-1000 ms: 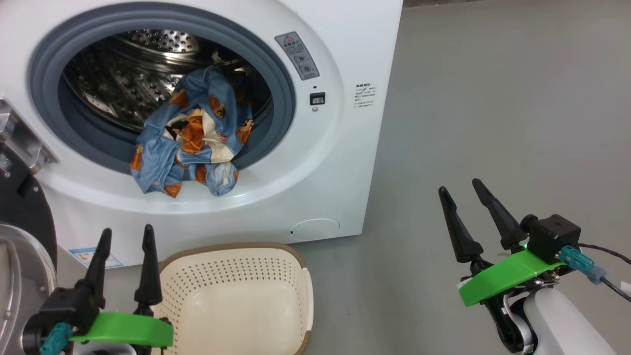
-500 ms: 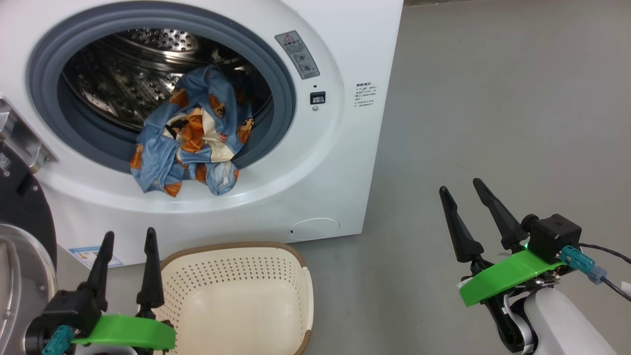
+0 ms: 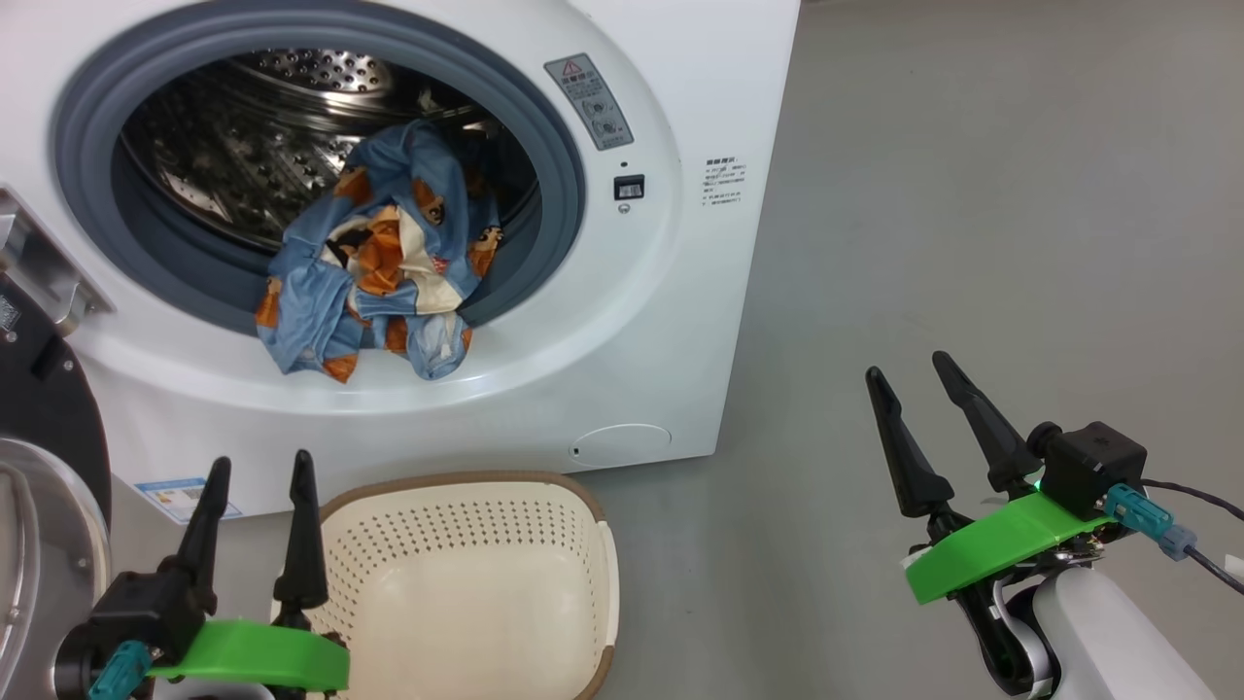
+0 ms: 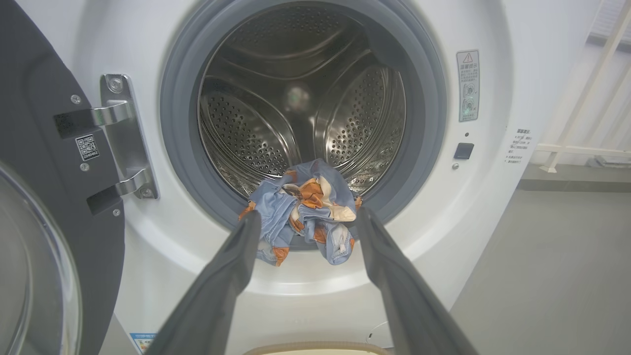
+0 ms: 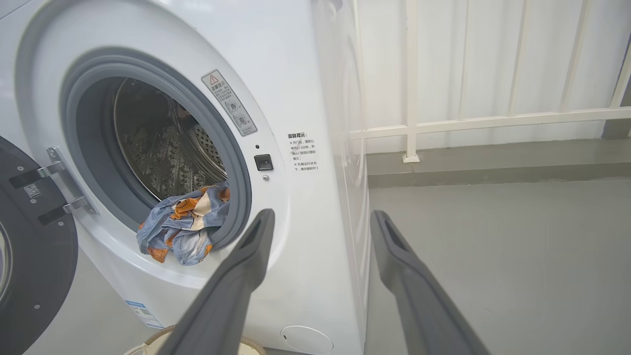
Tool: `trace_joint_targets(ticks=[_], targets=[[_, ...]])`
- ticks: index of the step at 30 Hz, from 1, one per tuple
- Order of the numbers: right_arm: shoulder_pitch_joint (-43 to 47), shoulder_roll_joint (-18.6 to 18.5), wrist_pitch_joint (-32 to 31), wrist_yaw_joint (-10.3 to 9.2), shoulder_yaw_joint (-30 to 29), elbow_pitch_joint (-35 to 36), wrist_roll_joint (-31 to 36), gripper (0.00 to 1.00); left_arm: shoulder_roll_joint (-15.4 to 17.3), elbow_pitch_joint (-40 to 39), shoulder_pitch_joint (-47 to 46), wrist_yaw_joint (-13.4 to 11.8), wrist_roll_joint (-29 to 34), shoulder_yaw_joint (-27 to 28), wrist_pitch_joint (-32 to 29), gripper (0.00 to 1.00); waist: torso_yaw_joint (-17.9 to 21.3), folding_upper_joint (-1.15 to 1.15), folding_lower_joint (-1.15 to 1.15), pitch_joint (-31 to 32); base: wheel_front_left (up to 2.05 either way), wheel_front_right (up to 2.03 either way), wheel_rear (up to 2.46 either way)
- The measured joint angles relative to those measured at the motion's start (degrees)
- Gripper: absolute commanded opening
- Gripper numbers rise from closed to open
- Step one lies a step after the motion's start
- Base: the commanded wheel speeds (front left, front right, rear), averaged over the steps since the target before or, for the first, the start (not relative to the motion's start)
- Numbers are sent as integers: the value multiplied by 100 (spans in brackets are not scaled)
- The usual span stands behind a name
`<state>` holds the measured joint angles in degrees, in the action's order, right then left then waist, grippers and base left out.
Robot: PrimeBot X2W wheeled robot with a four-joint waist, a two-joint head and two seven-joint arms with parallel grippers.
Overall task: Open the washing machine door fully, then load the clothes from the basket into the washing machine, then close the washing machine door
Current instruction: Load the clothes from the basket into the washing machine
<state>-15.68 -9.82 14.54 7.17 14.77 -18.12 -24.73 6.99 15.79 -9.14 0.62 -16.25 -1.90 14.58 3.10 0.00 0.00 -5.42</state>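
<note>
starting far left with the washing machine door (image 3: 44,408): swung wide open on its steel hinge (image 3: 44,277), black rim and bulging glass cut off by the frame edge. just right of it and low down, the left gripper (image 3: 260,467): hovers in front of the machine's lower panel, dark fingers pointing up and spread wide apart. right beside that, the basket (image 3: 466,479): sits on the floor just in front of the washing machine (image 3: 661,321), brown rim band on top, cream perforated walls and plain bottom on show. up above, the clothes (image 3: 374,262): bunched in the mouth of the steel drum (image 3: 243,126), light blue with orange-brown figures, draped over the lower part of the grey gasket (image 3: 562,185), a couple of folds hanging out onto the white front ring. from the left wrist view, framed neatly between that gripper's two fingers. on across the grey floor (image 3: 972,194), well apart from the machine, the right gripper (image 3: 906,367): hangs over the floor, fingers slanting up and to the left, spread wide as well.
</note>
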Motion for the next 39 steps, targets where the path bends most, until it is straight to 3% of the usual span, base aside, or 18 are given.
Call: trace_joint_targets(ticks=[6,13,33,39], targets=[[-11,9,0,0,7,20,0,100,73,243,-109,20,-75,-45,-58,100,35,0,0,-92,0,0,0],[-37,36,0,0,13,74,1,100,186,771,-882,160,-93,-138,-257,100,133,0,0,-335,0,0,0],[-551,247,0,0,-21,308,68,100,583,3316,-3574,474,-234,-191,-400,100,617,0,0,-1563,0,0,0],[-688,266,0,0,-25,363,116,100,682,3954,-4156,454,-234,-180,-387,100,761,0,0,-1885,0,0,0]])
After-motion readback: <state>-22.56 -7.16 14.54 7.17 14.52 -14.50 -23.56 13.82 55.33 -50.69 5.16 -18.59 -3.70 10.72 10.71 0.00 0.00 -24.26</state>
